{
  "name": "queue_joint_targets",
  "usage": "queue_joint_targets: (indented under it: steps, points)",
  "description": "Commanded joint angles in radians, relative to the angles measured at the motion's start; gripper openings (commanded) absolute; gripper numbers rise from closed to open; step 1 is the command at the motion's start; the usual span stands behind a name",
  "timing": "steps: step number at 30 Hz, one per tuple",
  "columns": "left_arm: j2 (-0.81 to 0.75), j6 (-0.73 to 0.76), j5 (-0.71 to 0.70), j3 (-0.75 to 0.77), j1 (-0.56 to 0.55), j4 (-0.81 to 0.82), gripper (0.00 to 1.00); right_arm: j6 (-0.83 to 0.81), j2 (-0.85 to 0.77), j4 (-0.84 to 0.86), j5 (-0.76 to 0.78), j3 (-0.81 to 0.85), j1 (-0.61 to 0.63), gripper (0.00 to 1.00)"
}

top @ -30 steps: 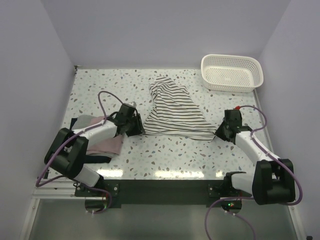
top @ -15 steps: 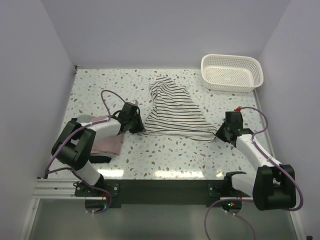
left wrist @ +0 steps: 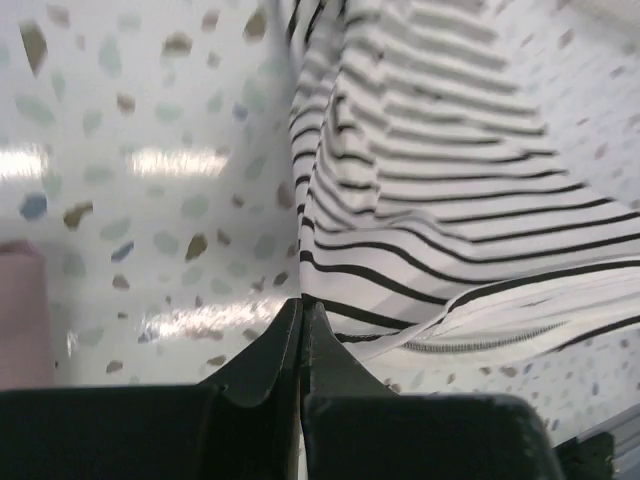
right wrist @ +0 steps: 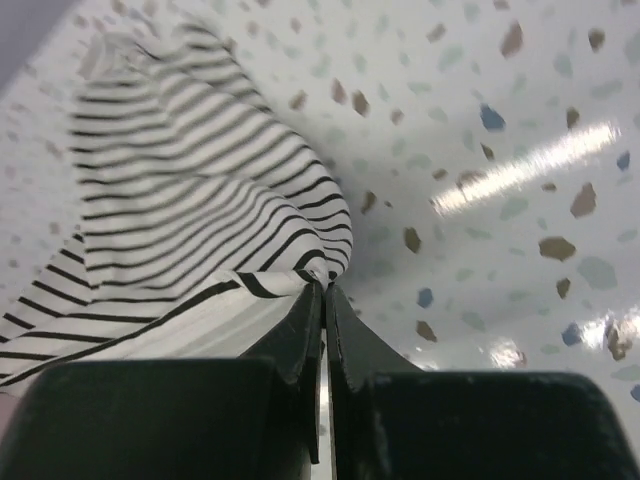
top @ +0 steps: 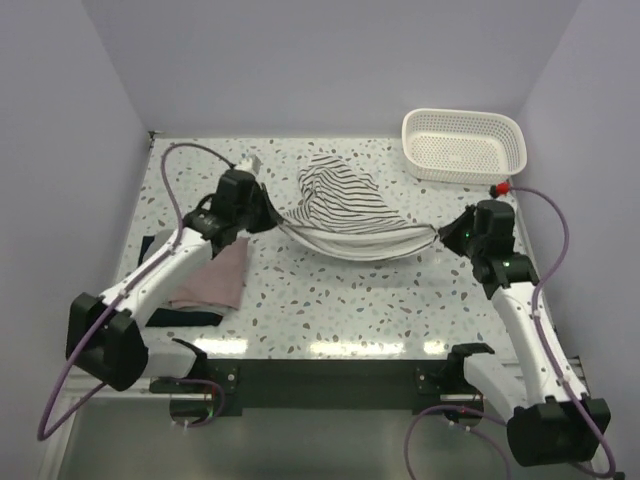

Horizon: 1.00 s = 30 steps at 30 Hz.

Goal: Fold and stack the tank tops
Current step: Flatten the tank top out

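Locate the striped tank top (top: 345, 205) at the middle of the counter (top: 380, 300), slung in a shallow sag between the two sets of jaws. Note the far part, bunched and resting on the counter toward the back. Note the near hem, lifted clear, with a shadow beneath.

Read the left jaws as clamped on the left corner of the hem: in the left wrist view, pressed together with striped cloth pinched at the tips. Read the right jaws likewise as clamped on the right corner, with the fabric fanning away up and to the left in the right wrist view.

Take the stretched hem as the long axis, running left to right across the counter, one end at each pair of jaws. Judge neither arm nearer, with the garment centred between them. Judge the step in hand as lifting the top by its hem to spread it flat. Keep both ends level and equally taut, or expect skew or a slipped corner.

Note the left arm (top: 165, 265) reaching forward and inward, wrist raised. Note the right arm (top: 520, 310) extended along the right side, wrist turned inward toward the garment.

Find the pink tank top (top: 215, 280) lying flat beside the left arm, over a dark tank top (top: 190, 317). Find the white lattice basket (top: 465, 145) at the far right corner, well apart.
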Motion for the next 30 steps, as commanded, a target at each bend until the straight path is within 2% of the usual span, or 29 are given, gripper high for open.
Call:
queue_joint_targets:
  steps: [1, 5, 12, 17, 19, 23, 27, 30]
  points:
    - [-0.157, 0.072, -0.067, 0.231, 0.010, -0.088, 0.00, 0.002, -0.107, -0.033, -0.010, 0.203, -0.004, 0.00]
    - [-0.221, 0.088, -0.048, 0.516, 0.010, -0.154, 0.00, 0.003, -0.156, -0.074, 0.036, 0.422, -0.004, 0.00]
    - [-0.289, 0.076, -0.001, 0.878, 0.009, -0.157, 0.00, -0.029, -0.165, -0.091, 0.050, 0.875, -0.002, 0.00]
    - [-0.238, 0.068, -0.013, 1.073, 0.009, -0.189, 0.00, -0.032, -0.121, -0.100, -0.008, 1.020, -0.004, 0.00]
    - [-0.225, 0.045, -0.007, 1.069, 0.009, -0.186, 0.00, -0.037, -0.105, -0.096, -0.020, 1.018, -0.004, 0.00]
    - [-0.215, 0.027, -0.027, 0.934, 0.009, -0.140, 0.00, -0.034, -0.066, -0.039, -0.051, 0.935, -0.004, 0.00]
    - [-0.147, 0.048, -0.090, 0.836, 0.025, -0.064, 0.00, -0.004, 0.039, 0.106, -0.138, 0.802, -0.004, 0.00]
    - [-0.044, 0.071, -0.041, 0.794, 0.076, 0.045, 0.00, 0.006, 0.155, 0.255, -0.201, 0.756, -0.004, 0.00]
